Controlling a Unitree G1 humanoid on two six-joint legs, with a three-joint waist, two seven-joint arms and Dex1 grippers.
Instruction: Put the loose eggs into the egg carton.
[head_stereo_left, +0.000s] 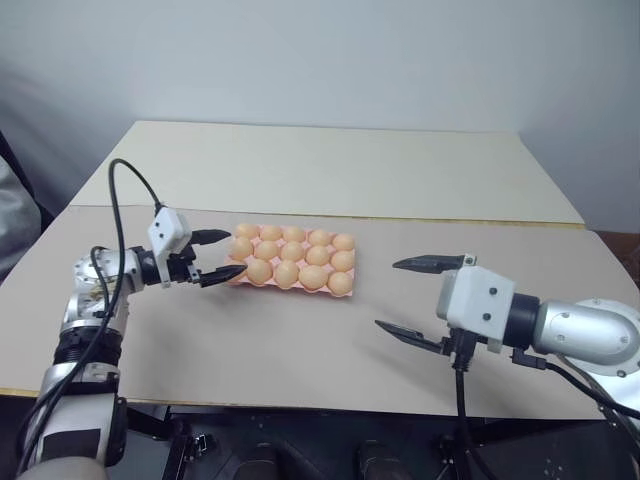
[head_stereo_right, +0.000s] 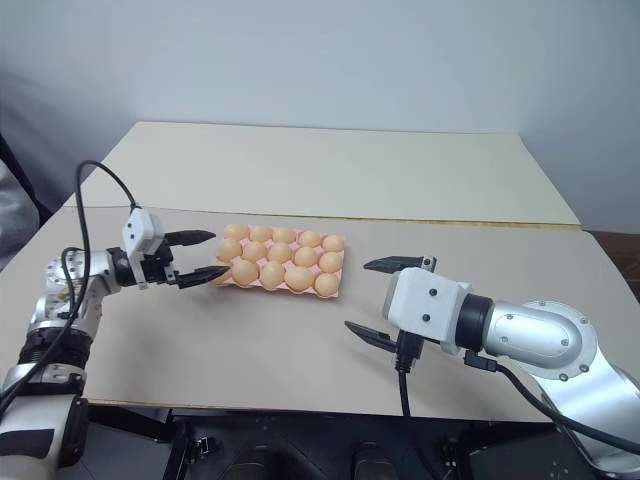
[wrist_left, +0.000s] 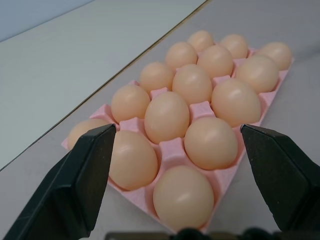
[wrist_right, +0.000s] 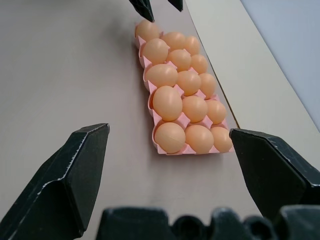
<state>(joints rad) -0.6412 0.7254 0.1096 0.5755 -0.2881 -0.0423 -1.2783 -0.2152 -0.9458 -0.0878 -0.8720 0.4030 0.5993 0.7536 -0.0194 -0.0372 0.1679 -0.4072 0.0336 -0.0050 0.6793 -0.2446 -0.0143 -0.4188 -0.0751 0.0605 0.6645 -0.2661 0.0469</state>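
The pale-pink egg carton (wrist_left: 172, 149) lies in the middle of the table, its long side running left to right. Tan-orange eggs (head_stereo_left: 292, 258) fill its cups in three rows. Every egg I see sits in a cup; loose eggs are out of view. My left gripper (head_stereo_left: 237, 252) stands open at the carton's left end, one black finger on each side of the end eggs, holding nothing. My right gripper (head_stereo_left: 387, 295) hangs open and empty over bare table to the right of the carton, pointing towards it.
The carton rests on a grey-beige board (head_stereo_left: 300, 350). A lighter board (head_stereo_left: 330, 165) lies behind it, past a seam, with a pale wall beyond. The table's front edge (head_stereo_left: 300, 408) runs close below my arms. A black cable (head_stereo_left: 118, 200) loops above my left wrist.
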